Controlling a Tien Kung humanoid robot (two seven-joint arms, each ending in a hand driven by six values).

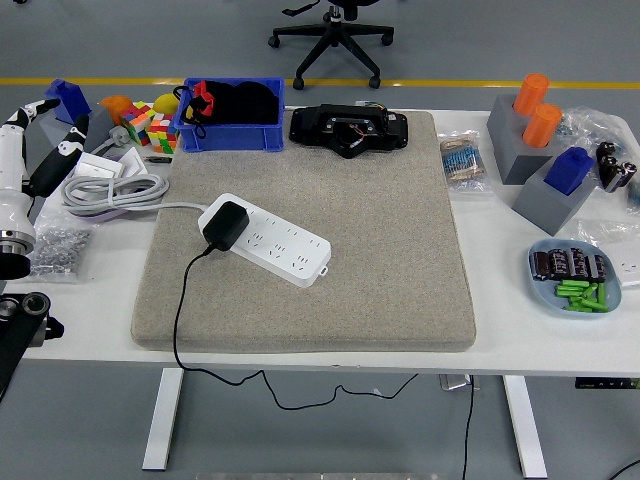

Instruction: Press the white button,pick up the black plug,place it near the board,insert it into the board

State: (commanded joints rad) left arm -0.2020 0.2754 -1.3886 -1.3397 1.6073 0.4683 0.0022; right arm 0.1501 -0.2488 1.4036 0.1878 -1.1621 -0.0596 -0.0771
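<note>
A white power strip [270, 240] lies slantwise on the grey felt mat [330, 290], its grey cable coiled to the left. The black plug [226, 225] sits seated in the strip's left end, and its black cord [180, 310] runs down over the mat's front edge. My left hand [45, 150] hovers at the far left edge, well away from the strip, with fingers spread and holding nothing. My right hand is out of sight.
A blue bin [232, 115] and a black device [350, 130] stand on the mat's back edge. Colourful cubes [150, 125] and a bag of screws [55, 250] lie left. Grey blocks with orange cylinders [535, 125] and a blue dish [575, 280] sit right.
</note>
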